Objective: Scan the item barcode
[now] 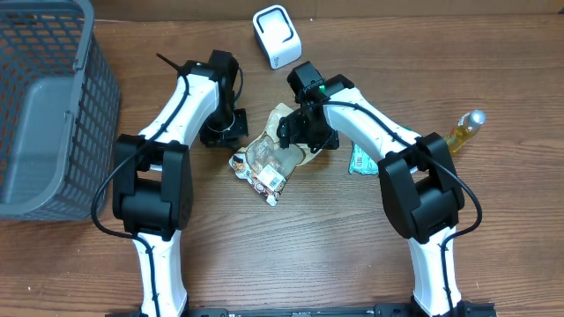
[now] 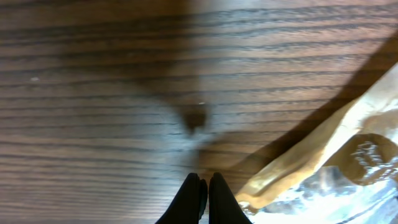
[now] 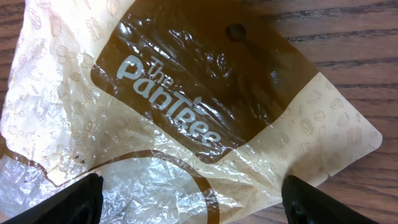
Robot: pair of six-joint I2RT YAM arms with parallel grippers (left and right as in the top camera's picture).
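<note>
Here the right gripper (image 3: 193, 190) hangs spread wide over the bread bag (image 3: 186, 118), probably to grab it; the left gripper (image 2: 203, 194) rests pinched together.

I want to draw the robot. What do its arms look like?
The left arm and right arm have white rounded links and chunky black joints. A thin black cable runs along each. The jaws are black. A small green light glows near the right wrist.

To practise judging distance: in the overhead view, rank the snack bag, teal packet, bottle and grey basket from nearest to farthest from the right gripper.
1. Snack bag, directly beneath the right gripper.
2. Teal packet, beside the right arm.
3. Bottle, far right.
4. Grey basket, far left.
</note>
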